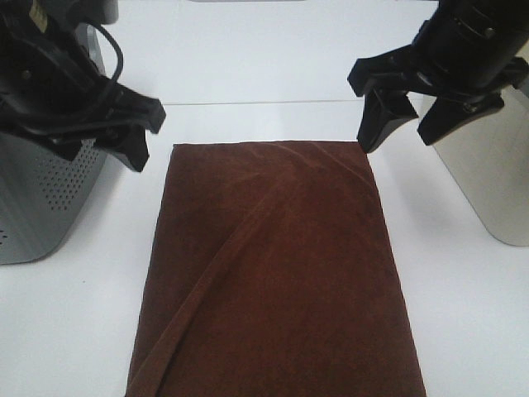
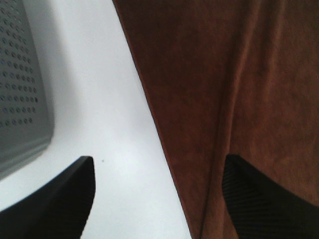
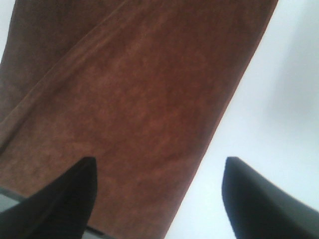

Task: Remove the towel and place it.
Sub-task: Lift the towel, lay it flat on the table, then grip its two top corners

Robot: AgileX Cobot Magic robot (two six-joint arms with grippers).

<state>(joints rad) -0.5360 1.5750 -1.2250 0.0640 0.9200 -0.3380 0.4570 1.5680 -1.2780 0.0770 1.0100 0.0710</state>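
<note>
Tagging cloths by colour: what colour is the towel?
Dark reddish brown, plain with no pattern. The towel shows best in the exterior high view.

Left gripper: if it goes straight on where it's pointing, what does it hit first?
Probably the towel, at its side edge. The left gripper is open and straddles that edge, half over cloth, half over bare table. Nothing shows in between; its height is unclear.
</note>
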